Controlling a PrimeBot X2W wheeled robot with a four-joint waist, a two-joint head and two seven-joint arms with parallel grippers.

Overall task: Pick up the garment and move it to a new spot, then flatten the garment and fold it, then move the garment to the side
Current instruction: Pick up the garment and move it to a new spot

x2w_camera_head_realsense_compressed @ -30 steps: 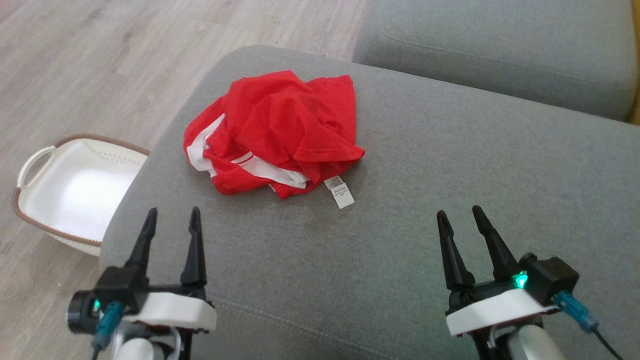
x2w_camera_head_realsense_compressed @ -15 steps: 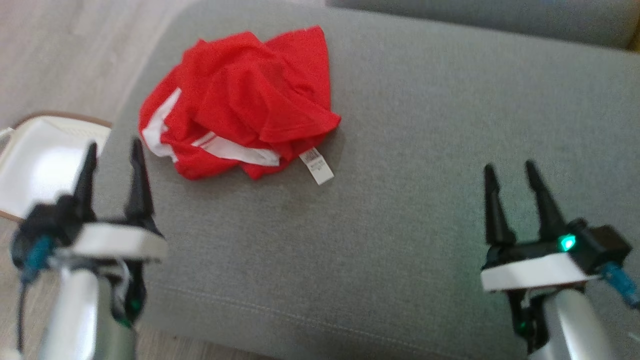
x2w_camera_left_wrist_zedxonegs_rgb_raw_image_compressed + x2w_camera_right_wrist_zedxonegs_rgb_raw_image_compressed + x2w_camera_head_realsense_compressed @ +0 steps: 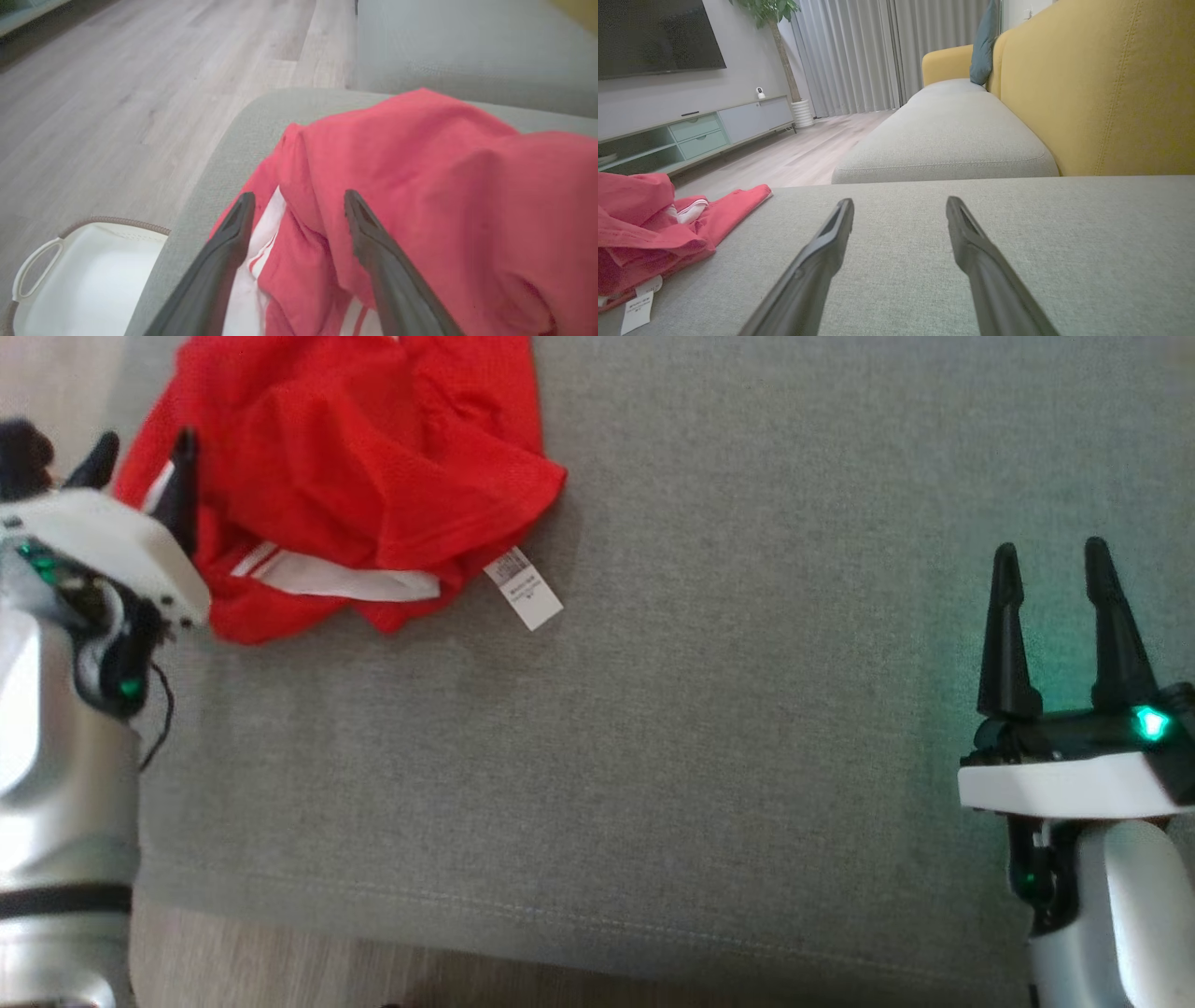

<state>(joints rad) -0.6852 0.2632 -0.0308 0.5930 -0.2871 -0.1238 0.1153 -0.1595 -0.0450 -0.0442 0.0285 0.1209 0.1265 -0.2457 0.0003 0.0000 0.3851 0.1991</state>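
The garment (image 3: 355,476) is a crumpled red piece with white stripes and a white label, lying at the upper left of the grey cushion (image 3: 700,709). My left gripper (image 3: 145,453) stands open just over the garment's left edge. In the left wrist view its fingers straddle the red folds of the garment (image 3: 420,186) with nothing pinched between them. Far to the right, my right gripper (image 3: 1047,565) hovers open over bare cushion. In the right wrist view the garment (image 3: 649,233) lies at the left, well away from the right gripper (image 3: 899,205).
A white basket (image 3: 84,275) with a brown rim sits on the wood floor left of the cushion. A second grey cushion (image 3: 943,130) lies beyond, with a yellow backrest (image 3: 1111,84) along the right. The cushion's front edge (image 3: 560,933) runs near the bottom of the head view.
The head camera has tilted down and closer, shifting the whole picture. My left gripper has moved forward to the garment's left edge. The right gripper stays open over bare cushion.
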